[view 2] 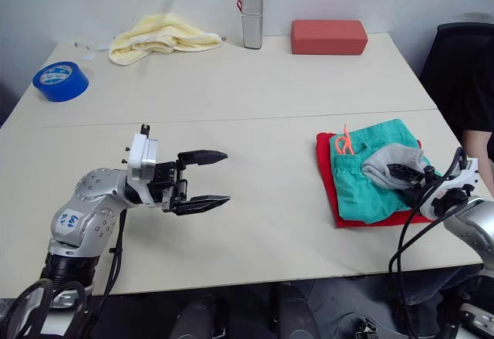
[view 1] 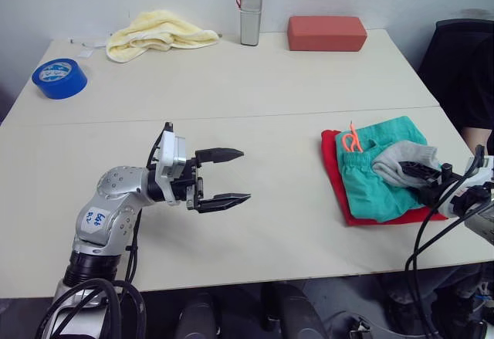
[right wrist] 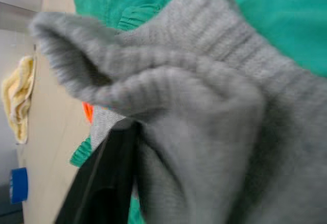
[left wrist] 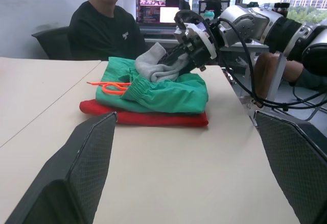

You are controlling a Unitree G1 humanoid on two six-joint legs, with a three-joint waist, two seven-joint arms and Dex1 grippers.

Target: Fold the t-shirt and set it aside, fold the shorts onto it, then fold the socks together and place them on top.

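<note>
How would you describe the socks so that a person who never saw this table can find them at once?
Look at the near right part of the pale wooden table, where a folded red t-shirt lies under folded teal shorts. The socks are the small grey knit bundle on top of the shorts, at the right gripper. No other thing there is grey.

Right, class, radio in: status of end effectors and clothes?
Left end effector open, empty. Right end effector opening around socks, atop shorts and t-shirt.
</note>
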